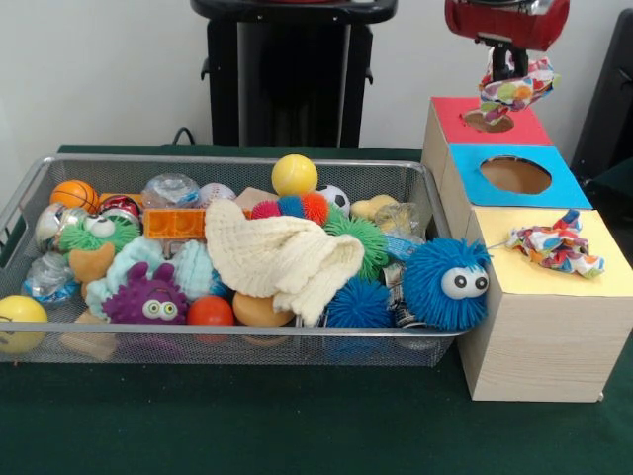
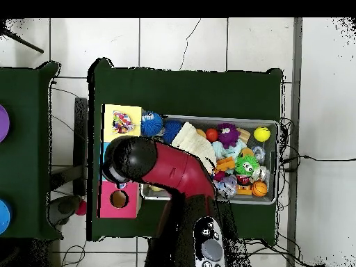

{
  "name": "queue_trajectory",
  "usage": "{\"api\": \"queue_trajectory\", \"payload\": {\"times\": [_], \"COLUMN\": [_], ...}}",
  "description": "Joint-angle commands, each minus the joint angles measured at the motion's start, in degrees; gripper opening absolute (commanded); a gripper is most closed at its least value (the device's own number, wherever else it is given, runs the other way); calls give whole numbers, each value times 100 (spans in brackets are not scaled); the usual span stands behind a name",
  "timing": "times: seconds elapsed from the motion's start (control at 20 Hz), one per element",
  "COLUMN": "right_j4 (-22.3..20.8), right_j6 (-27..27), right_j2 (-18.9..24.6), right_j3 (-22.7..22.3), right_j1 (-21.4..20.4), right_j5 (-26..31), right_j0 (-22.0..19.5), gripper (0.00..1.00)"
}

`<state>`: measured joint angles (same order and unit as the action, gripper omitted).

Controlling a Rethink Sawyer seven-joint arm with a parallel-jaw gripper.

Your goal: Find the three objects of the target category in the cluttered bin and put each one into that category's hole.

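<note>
Step in hand: carrying a printed cloth piece (image 1: pixel 516 89) toward the yellow-topped box (image 1: pixel 554 297); by my reading it hangs over the red-topped box (image 1: pixel 490 124) now, two boxes short.
Gripper (image 1: pixel 507 67): pinched narrow on the top of that cloth, which droops below the tips.
How to do it well: travel across the blue-topped box (image 1: pixel 514 176) to the yellow top, centre over its hole, lower until the dangling tail is inside the rim, then release; a limp cloth can catch on an edge.
Hole: I cannot make it out in either view; a second cloth piece (image 1: pixel 557 246) lies crumpled on the yellow top, likely over it.
Third piece: not visible; presumably buried in the bin (image 1: pixel 227 163).
Materials: cloth thin, floppy, white with bright print; boxes pale wood with flat coloured tops; bin silver wire mesh with metal rim.
Clutter: cream knitted cloth (image 1: pixel 282 259) draped over spiky rubber balls; fuzzy blue ball with eyes (image 1: pixel 447 283) leans over the bin's end against the yellow box.
</note>
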<state>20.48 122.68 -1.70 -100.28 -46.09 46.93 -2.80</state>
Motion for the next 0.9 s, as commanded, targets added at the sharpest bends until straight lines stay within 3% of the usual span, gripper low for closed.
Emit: {"api": "queue_trajectory", "payload": {"times": [0.05,0.35,0.9], "right_j4": [-307,-229,-179], "right_j6": [520,621,783], "right_j2": [4,64,35], "right_j3": [455,443,474], "right_j1": [18,117,116], "right_j5": [17,-596,-1027], "right_j0": [-202,-215,-176], "gripper": [0,0,0]}}
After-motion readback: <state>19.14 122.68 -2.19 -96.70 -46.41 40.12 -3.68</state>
